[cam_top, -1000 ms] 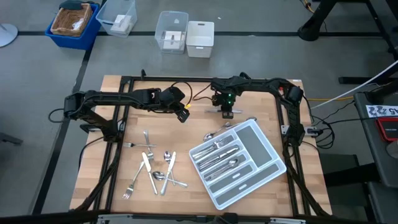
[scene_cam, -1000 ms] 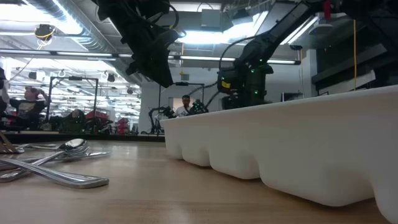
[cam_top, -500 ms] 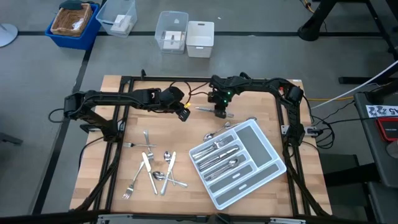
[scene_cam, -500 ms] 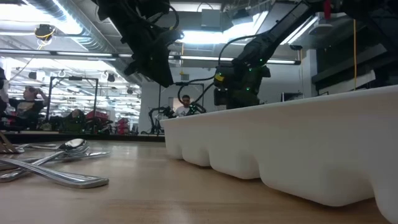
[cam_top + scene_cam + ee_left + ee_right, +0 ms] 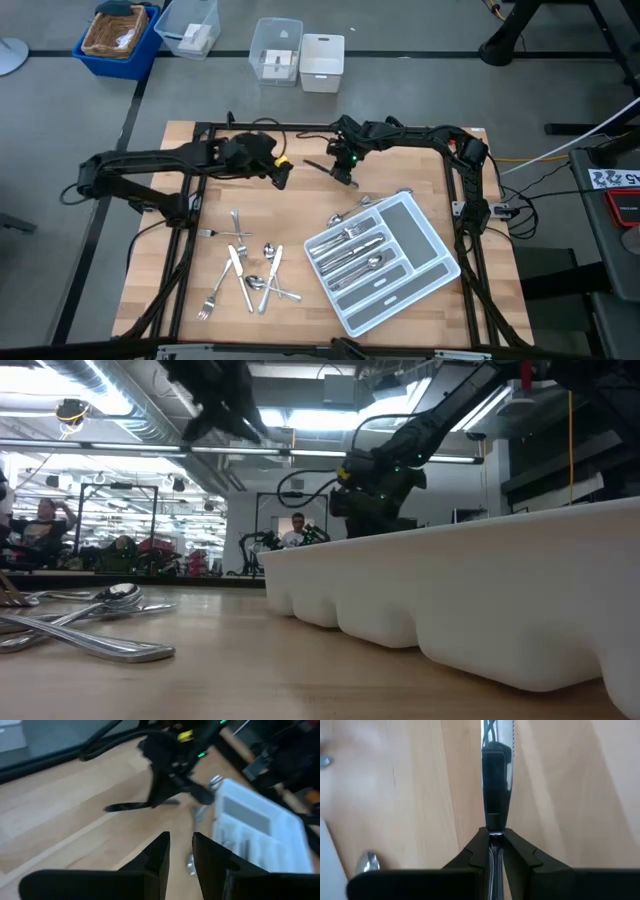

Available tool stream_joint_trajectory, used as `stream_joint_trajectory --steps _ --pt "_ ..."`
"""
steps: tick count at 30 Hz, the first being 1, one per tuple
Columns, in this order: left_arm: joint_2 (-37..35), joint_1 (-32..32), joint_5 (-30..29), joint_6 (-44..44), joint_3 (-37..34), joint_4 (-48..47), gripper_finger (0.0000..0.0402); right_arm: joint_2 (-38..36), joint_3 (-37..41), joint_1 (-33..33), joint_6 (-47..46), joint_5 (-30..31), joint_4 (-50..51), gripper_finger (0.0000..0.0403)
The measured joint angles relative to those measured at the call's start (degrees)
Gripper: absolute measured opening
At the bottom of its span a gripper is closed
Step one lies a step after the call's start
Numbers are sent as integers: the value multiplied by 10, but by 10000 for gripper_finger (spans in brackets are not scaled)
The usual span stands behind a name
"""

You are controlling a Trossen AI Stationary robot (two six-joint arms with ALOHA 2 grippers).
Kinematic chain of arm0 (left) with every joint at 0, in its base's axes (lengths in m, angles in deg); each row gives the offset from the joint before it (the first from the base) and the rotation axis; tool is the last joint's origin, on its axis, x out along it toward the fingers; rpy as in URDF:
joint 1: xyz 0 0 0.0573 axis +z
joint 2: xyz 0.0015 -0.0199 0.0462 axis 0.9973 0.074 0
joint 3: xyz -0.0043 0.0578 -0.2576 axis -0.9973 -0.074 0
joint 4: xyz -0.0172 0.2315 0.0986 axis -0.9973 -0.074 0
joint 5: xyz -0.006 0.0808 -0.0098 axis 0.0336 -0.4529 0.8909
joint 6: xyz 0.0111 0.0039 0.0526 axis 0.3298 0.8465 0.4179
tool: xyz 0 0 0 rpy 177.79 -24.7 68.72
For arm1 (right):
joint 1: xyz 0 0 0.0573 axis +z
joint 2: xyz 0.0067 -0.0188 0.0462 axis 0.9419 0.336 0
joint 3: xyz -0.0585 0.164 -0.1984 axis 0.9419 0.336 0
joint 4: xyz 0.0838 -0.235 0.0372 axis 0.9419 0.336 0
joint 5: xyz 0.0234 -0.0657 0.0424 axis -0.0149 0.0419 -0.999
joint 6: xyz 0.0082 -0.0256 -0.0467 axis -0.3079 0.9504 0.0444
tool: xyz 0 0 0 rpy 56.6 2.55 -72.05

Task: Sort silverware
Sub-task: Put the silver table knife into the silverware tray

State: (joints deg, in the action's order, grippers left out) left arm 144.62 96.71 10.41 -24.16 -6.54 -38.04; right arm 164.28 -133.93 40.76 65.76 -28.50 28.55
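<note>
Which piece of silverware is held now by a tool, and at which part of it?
The right tool holds a table knife, pinched near the middle. The left tool holds nothing.

Table (image 5: 470,290): light wood, pale grain lines running along the boards. Frame around it: black.

Tray (image 5: 425,262): light grey plastic, plain, no pattern.

Silverware (image 5: 250,270): shiny silver metal, both the loose pile on the wood and the pieces in the tray.

Knife (image 5: 496,740) in the right gripper (image 5: 495,837): silver, mirror-bright, with dark reflections along the blade.

Both arms: black throughout. Right arm (image 5: 400,132) carries a small green light near the wrist; left gripper (image 5: 280,170) shows a yellow tag.

Floor: grey. On it, a blue bin (image 5: 120,40) with brown contents, clear boxes (image 5: 275,50) and a white box (image 5: 322,62).
</note>
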Motion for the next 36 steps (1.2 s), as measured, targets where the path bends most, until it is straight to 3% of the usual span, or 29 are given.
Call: stream_joint_trajectory --steps 6,13,16,27,36 --pt "-62 -28 -33 -20 0 -6 72 -1 0 0 -53 -20 -77 44" --pt "-97 -51 -176 -102 0 -64 72 -1 0 0 -115 -43 -175 44" --pt "-96 -51 -209 -121 0 -84 72 -1 0 0 -140 -44 -217 44" --pt "-43 -47 -216 -85 0 -83 72 -1 0 0 -244 -63 -381 44" --pt "3 -6 -217 -53 0 -31 72 -1 -1 0 -344 -64 -515 44"
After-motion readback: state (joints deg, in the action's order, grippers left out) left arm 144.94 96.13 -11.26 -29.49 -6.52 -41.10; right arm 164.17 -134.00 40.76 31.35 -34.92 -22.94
